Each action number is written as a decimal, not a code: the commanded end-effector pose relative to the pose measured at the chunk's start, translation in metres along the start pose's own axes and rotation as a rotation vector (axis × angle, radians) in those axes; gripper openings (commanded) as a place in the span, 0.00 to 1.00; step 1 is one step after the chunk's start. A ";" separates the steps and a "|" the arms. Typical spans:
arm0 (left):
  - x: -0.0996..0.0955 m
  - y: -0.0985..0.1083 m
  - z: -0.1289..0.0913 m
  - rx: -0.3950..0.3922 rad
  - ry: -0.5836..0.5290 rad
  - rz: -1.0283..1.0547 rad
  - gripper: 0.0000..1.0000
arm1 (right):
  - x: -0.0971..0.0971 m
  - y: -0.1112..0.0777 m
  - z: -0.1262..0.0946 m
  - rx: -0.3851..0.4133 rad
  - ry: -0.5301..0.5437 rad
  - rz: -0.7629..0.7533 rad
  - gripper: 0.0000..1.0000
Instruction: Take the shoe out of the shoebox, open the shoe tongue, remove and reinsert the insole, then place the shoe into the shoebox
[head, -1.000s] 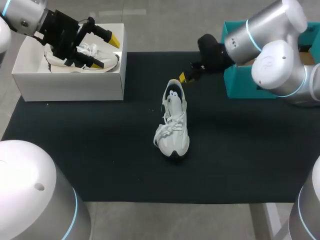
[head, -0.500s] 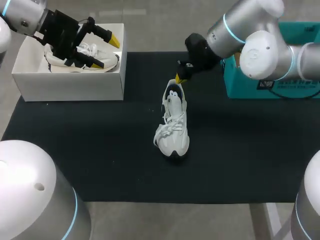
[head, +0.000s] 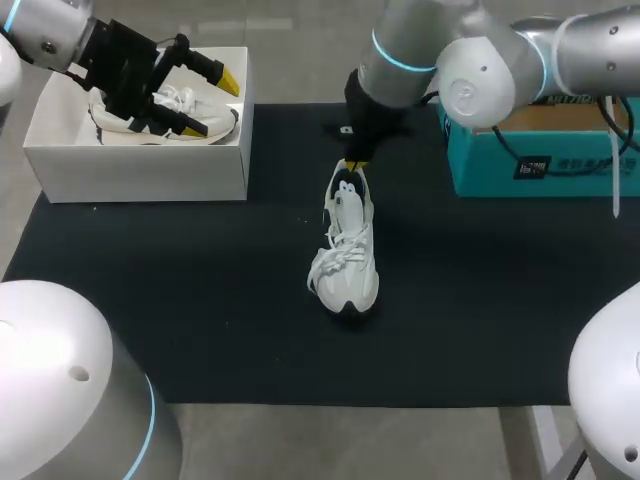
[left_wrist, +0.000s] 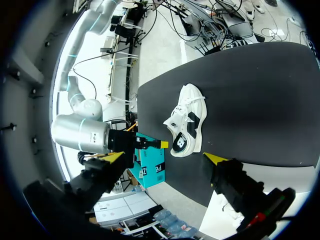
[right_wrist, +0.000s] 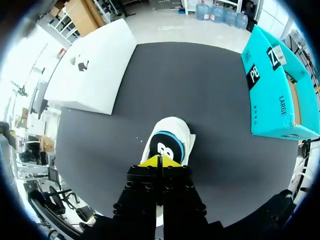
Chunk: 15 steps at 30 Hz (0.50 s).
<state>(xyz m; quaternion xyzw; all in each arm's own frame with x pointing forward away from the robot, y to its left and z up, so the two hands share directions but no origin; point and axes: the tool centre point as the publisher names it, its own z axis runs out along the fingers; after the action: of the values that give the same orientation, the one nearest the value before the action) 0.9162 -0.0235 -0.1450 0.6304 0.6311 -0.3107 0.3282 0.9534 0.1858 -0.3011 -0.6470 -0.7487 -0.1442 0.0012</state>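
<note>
Head view: right gripper has turned and shifted slightly left, tips pinched together and empty, now over the heel of the shoe mid-mat. Tongue-opening looks next. Left gripper hangs spread above the shoebox.

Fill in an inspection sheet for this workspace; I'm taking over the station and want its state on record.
Surface: black mat, no spills seen.
Job's things: shoe upright on the mat, toe toward the robot; second shoe inside the white shoebox.
Clutter: teal box at the mat's right edge.
Grippers: left gripper over the shoebox, jaws open; right gripper at the heel of the shoe on the mat, jaws shut.
Cables: black cable drapes in front of the teal box.
Surroundings: equipment, cables, shelving and water bottles beyond the mat.
</note>
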 end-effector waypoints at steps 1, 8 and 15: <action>0.000 0.000 0.000 0.000 0.003 0.001 1.00 | 0.005 0.002 -0.005 0.003 -0.246 0.001 0.00; 0.000 0.000 0.000 0.000 0.003 0.001 1.00 | 0.005 0.002 -0.005 0.003 -0.246 0.001 0.00; 0.000 0.000 0.000 0.000 0.003 0.001 1.00 | 0.006 0.004 0.005 -0.043 -0.239 0.033 0.00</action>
<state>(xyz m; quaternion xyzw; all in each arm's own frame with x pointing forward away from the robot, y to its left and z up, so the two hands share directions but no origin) 0.9161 -0.0235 -0.1450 0.6304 0.6311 -0.3107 0.3282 0.9573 0.1888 -0.2954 -0.6652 -0.7381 -0.0754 -0.0841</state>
